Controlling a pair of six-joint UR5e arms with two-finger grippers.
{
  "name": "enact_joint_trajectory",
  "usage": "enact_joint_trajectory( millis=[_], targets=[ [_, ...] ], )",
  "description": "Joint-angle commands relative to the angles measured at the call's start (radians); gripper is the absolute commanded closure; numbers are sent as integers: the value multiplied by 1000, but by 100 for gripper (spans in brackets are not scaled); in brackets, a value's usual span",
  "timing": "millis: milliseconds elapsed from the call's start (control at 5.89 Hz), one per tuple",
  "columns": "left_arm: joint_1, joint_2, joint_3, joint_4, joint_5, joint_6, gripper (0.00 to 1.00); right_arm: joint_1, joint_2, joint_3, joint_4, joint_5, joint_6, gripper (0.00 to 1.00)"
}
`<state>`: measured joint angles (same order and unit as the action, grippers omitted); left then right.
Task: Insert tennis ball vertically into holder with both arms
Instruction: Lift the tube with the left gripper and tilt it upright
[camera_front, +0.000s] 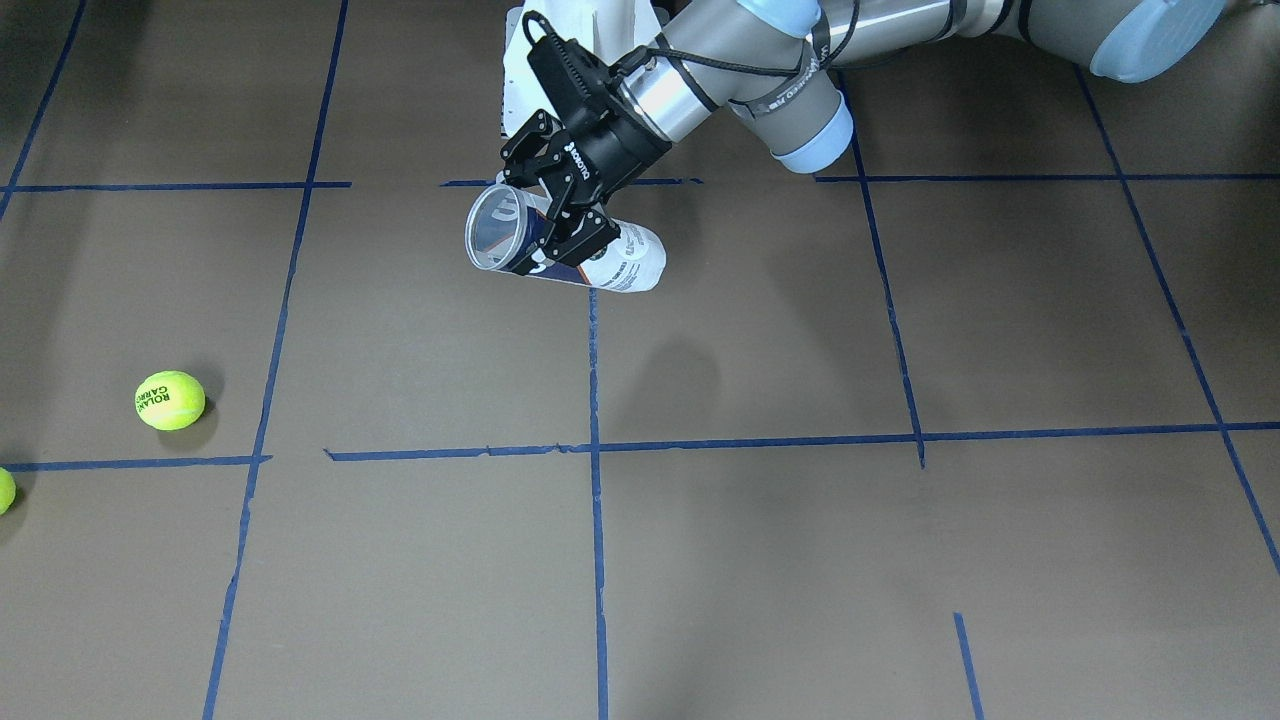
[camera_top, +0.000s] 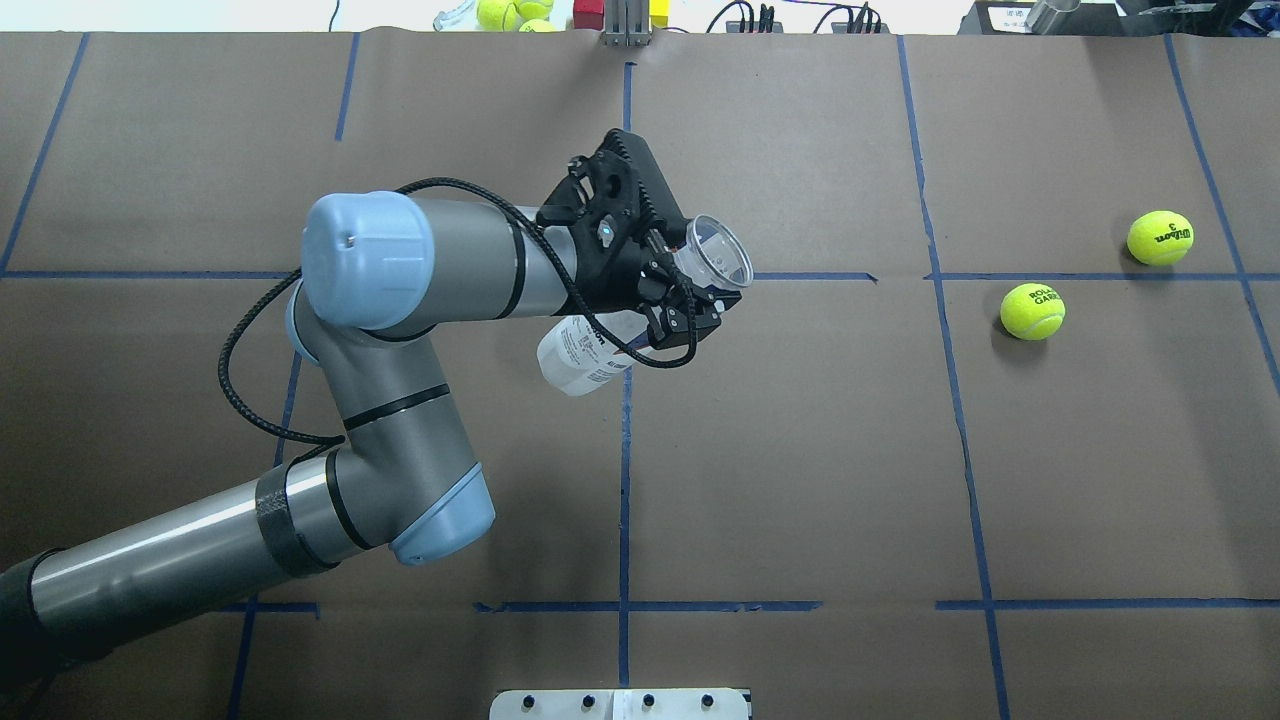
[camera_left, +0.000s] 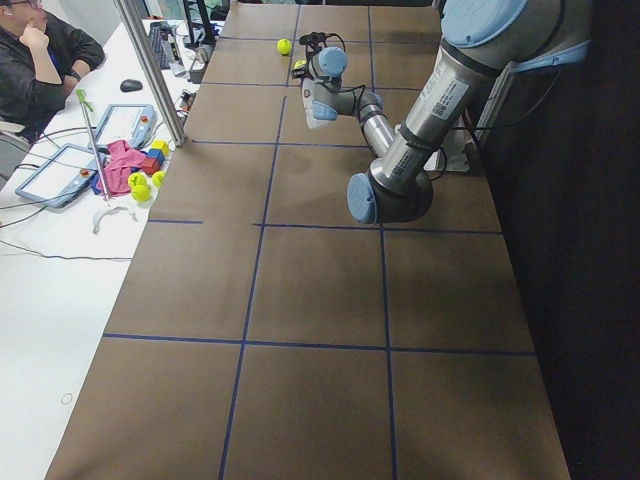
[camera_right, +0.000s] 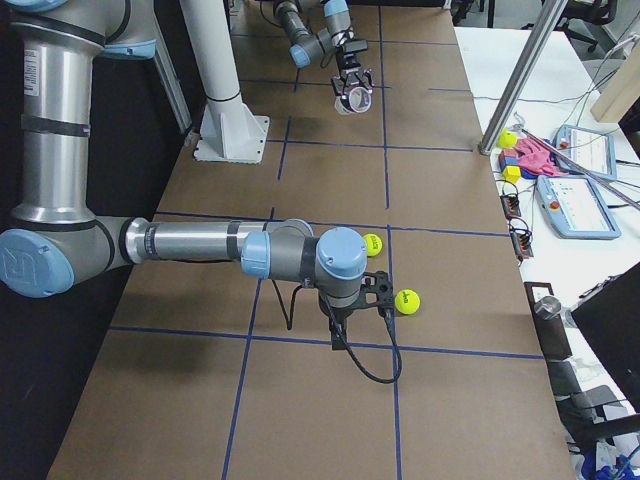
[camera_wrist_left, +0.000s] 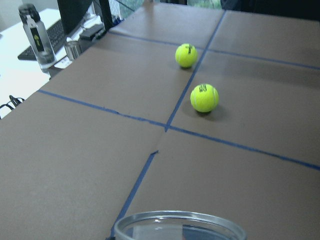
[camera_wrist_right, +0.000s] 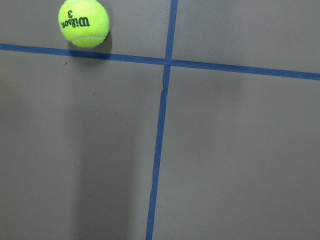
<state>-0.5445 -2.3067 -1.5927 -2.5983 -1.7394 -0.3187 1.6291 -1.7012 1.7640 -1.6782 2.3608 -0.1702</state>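
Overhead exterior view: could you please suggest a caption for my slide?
Left hand grips the holder aloft, tilted; a Roland Garros ball and a Wilson ball lie to its right.

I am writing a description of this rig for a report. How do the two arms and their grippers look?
Both arms are silver-grey tubes with pale blue round joint caps: the left arm, the right arm. A black cable loops by each wrist. The left gripper is black, with jointed fingers and white lettering; the right gripper is black too.
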Motion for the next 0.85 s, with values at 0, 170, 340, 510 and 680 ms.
enact_joint_trajectory(
  millis=[0, 170, 340, 510, 680],
  targets=[
    [9, 35, 11, -174, 44, -34, 32, 0, 0, 0, 0, 0, 0, 0],
    [14, 61, 49, -304, 46, -34, 32, 0, 0, 0, 0, 0, 0, 0],
    [12, 69, 65, -359, 54, -39, 32, 0, 0, 2, 0, 0, 0, 0],
    [15, 73, 65, -364, 125, -89, 32, 0, 0, 5, 0, 0, 0, 0],
    [32, 113, 68, -431, 164, -94, 36, 0, 0, 8, 0, 0, 0, 0]
  ],
)
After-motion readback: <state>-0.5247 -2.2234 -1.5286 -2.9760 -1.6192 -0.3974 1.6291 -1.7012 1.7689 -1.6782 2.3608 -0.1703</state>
